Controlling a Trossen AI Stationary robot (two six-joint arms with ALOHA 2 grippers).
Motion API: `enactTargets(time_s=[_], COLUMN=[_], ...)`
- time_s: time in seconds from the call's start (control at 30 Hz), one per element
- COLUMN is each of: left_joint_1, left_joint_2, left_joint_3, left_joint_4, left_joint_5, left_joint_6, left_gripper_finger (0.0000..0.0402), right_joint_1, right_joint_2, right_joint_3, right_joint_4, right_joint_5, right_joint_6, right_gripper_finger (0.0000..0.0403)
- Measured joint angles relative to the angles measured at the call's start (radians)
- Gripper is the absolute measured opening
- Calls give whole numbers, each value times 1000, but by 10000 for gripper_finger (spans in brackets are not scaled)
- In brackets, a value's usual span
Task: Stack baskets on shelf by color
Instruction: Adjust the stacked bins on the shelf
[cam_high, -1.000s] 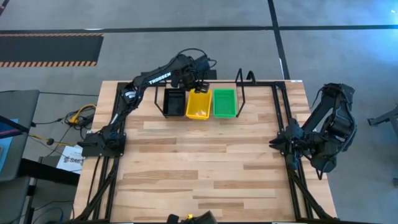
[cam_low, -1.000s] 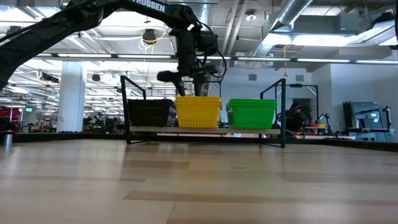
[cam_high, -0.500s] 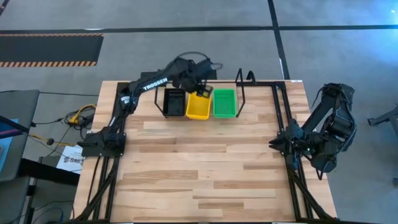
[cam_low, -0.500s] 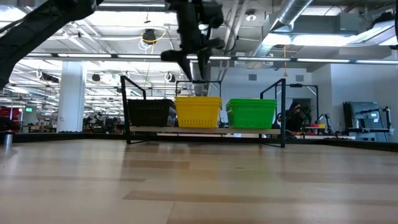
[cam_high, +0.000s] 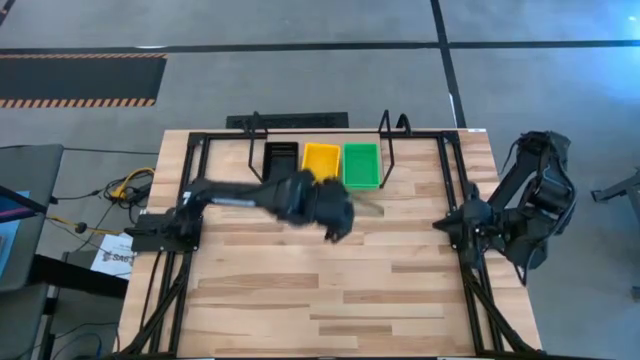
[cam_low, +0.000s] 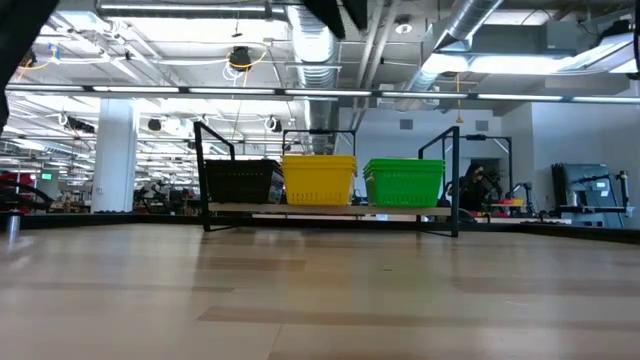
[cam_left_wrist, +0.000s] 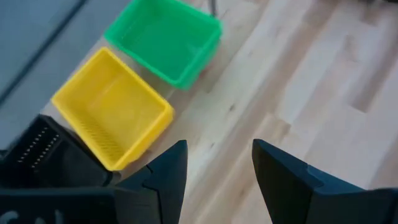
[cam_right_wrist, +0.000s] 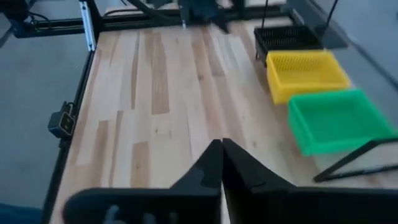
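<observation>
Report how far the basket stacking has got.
Done, by the look of it: black baskets, yellow baskets and green baskets stand side by side on the shelf, one colour per pile; how many each pile holds cannot be counted. In hand: nothing. The left gripper is open and empty over the table; the right gripper is shut at the table's right edge. Left: no loose basket shows.

The left arm reaches out over the middle of the table, its claw (cam_left_wrist: 216, 177) open and empty. The right arm sits folded at the right edge, its claw (cam_right_wrist: 222, 163) closed.
</observation>
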Motion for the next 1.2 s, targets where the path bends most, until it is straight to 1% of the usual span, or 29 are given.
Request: enactTargets(time_s=[0.07, 0.13, 0.23, 0.27, 0.4, 0.6, 0.73, 0.8, 0.93, 0.97, 1.1, 1.2], left_joint_1=[-69, -134, -222, -245, -320, -341, -324, -309, -283, -279, -273, -273], left_joint_2=[-12, -22, -32, -32, -55, -61, -60, -60, -60, -60, -61, -77], left_joint_3=[0, 0, 0, -1, -3, -4, -4, -4, -4, -4, -4, -4], left_joint_4=[-19, -61, -171, -164, -139, -144, -159, -159, -160, -159, -159, -159], left_joint_5=[-59, -142, -276, -315, -430, -419, -411, -375, -248, -239, -266, -283], left_joint_6=[-25, -84, -252, -300, -318, -268, -310, -298, -242, -223, -158, -139], left_gripper_finger=[169, 169, 169, 169, 169, 169, 169, 169, 169, 169, 169, 169], right_joint_1=[0, 0, 0, 0, 0, 0, 0, 0, 3, 3, 3, 2], right_joint_2=[-24, -51, -97, -112, -168, -210, -201, -184, -142, -131, -106, -119], right_joint_3=[0, 0, 0, 0, 0, 0, 0, 0, 0, 0, 0, 0], right_joint_4=[6, 19, 31, 31, 44, 64, 84, 82, 85, 86, 86, 89], right_joint_5=[10, 47, 88, 101, 127, 128, 128, 126, 99, 99, 97, 77], right_joint_6=[-61, -112, -165, -176, -184, -214, -194, -182, -180, -183, -229, -188], right_gripper_finger=[12, 10, 6, 4, 4, 3, 3, 2, 2, 2, 1, 1])
